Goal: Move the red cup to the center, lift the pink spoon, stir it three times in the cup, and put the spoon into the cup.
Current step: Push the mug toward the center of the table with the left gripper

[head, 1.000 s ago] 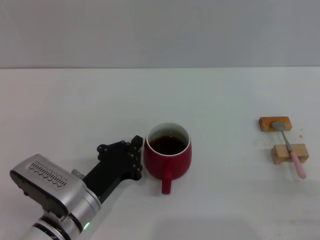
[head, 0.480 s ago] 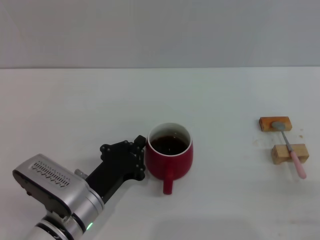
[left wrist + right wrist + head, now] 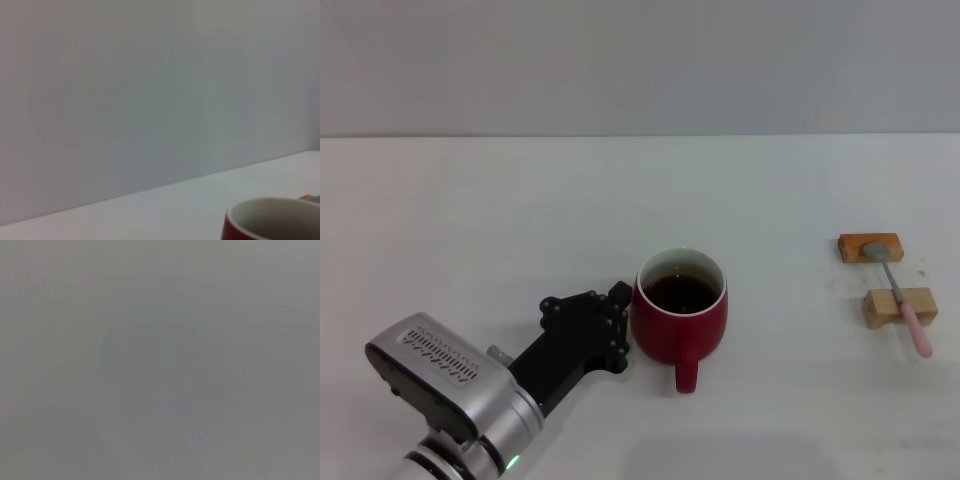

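Step in hand: shifting red cup [image 3: 681, 308] toward centre. Left gripper [image 3: 616, 322] pressed against cup's side — jaws shut. Pink spoon [image 3: 904, 305] well apart beyond cup, resting across wooden blocks [image 3: 899, 307]. Next, by judgement: release cup, fetch spoon — right gripper unseen.

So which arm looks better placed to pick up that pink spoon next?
Probably the right. The pink spoon lies across two wooden blocks far on the robot's right, while the left end effector is pressed against the red cup. The right arm isn't in view.
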Tool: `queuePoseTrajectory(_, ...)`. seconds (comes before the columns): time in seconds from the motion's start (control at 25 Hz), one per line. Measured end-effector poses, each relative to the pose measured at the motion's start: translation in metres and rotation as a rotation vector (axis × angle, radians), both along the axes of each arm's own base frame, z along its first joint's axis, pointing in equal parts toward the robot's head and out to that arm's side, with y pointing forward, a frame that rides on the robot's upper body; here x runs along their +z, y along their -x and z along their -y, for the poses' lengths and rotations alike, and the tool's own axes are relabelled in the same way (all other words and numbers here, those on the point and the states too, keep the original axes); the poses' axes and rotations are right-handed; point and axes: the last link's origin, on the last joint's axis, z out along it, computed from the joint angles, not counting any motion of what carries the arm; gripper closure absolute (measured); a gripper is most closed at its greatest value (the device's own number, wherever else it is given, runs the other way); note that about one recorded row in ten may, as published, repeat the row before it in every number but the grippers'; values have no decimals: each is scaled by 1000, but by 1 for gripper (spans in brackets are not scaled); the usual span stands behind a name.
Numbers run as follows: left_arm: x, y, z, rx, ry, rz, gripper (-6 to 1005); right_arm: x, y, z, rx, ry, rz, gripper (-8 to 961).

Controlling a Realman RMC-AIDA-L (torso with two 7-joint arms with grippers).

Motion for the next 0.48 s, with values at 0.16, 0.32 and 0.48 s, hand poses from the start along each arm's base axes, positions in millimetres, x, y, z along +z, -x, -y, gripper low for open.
queuePoseTrajectory(0.16, 2, 5, 0, 23, -10, -1, 976, 0, 0, 0, -1, 0, 1, 255)
queuePoseTrajectory(0.32, 2, 3, -1, 16, -7, 0, 975, 1, 0, 0, -1, 0, 1, 254)
queuePoseTrajectory(0.48, -1, -2, -1, 1, 2, 6, 974, 1, -1, 0, 0, 1, -4, 253)
